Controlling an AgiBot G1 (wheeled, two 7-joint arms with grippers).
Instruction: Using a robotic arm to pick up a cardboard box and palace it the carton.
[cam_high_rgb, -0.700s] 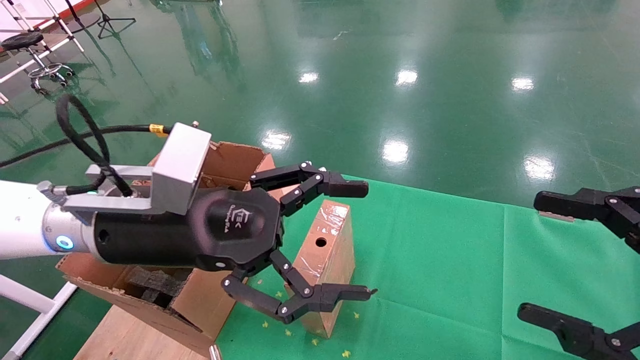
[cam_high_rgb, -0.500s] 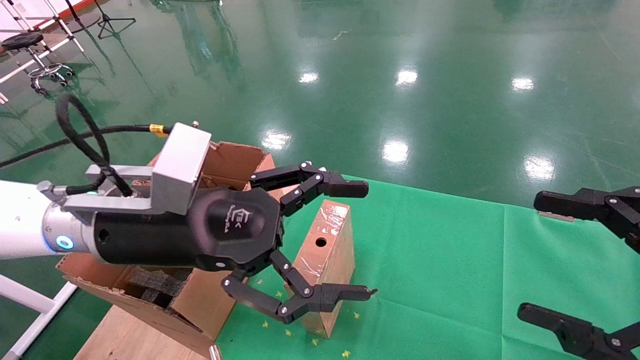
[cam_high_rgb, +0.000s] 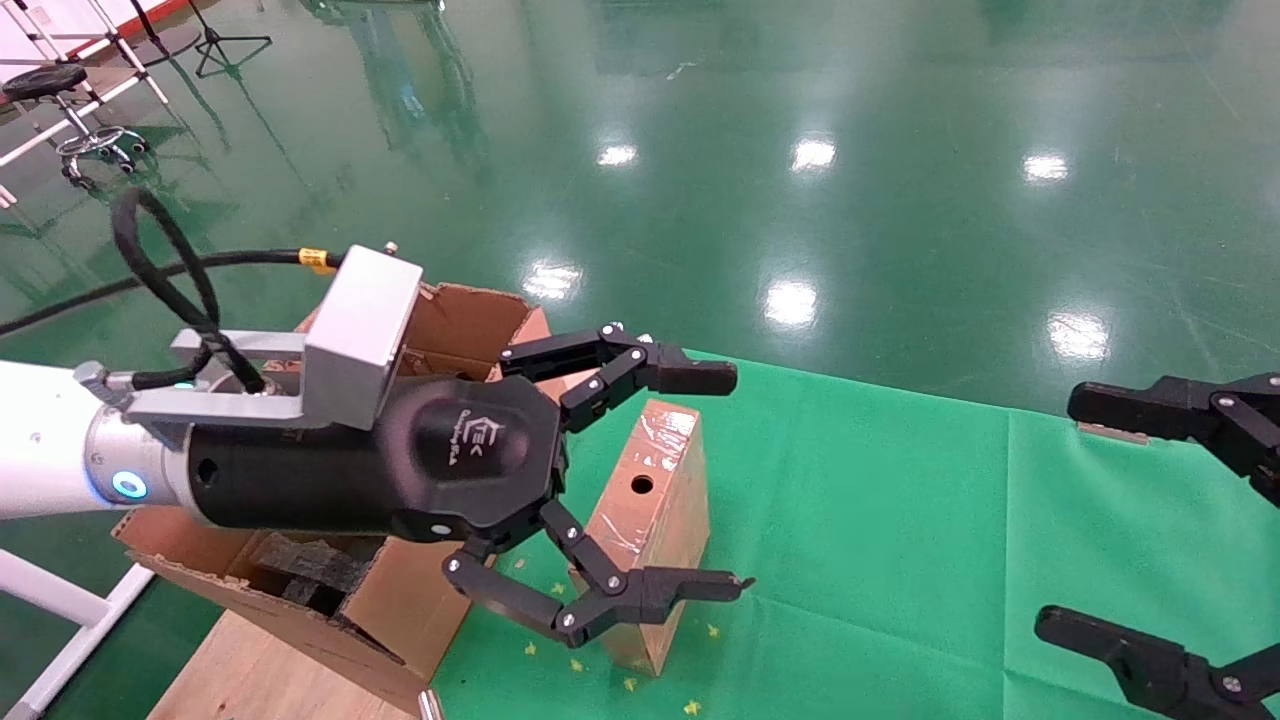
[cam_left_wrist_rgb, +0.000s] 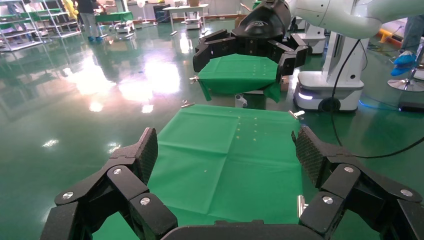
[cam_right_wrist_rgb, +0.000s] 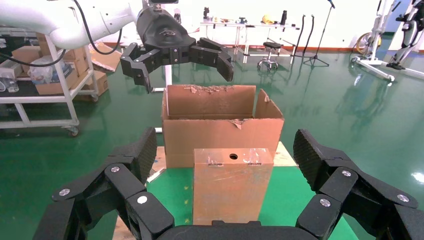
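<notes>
While nothing is yet gripped, the task looks to be at its very start: the pick, the carry and the drop into the carton (cam_high_rgb: 330, 600) are all left to do. That carton stands at the left end of the green counter (cam_high_rgb: 900, 520), large and corrugated, its flaps torn and ragged, with dark foam visible inside. From the robot's left, the arm (cam_high_rgb: 40, 470) reaches across above the carton, white with a silver wrist, a blue ring light and a grey block mounted on top. Its left claw (cam_high_rgb: 725, 480) is spread wide, one finger above the box (cam_high_rgb: 655, 520) and one low in front of it, apparently hovering without touching. The right claw (cam_high_rgb: 1080, 510) waits at the counter's right end, likewise spread. The box stands upright just beside the carton: slim, brown, glossy with clear tape, one round hole near the top of its narrow face.
</notes>
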